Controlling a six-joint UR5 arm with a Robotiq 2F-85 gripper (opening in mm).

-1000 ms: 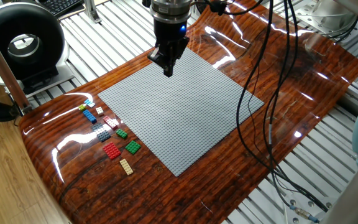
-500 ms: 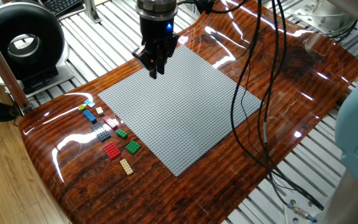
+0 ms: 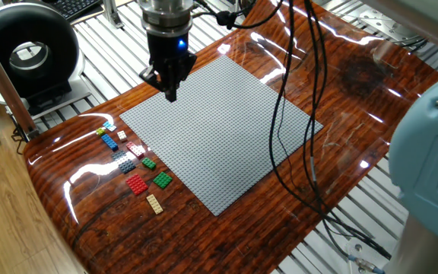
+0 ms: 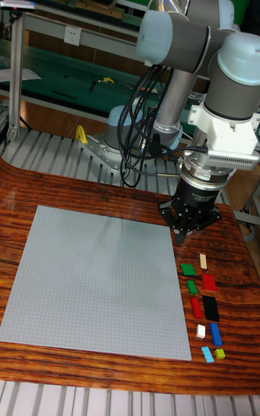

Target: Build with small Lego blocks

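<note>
Overhead, the gripper (image 3: 169,94) is held closed and empty; the small Lego blocks (image 3: 134,163) are strung along the baseplate's (image 3: 219,129) near-left edge.

The baseplate (image 3: 219,129) is laid on the table (image 3: 341,99). The small Lego blocks (image 3: 135,164) are clustered on the table just left of the baseplate's near-left edge. The gripper (image 3: 170,95) is hung over the baseplate's left part.

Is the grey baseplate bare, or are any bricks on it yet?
Bare. The baseplate shows only studs; all small Lego blocks lie beside it on the wood.
</note>
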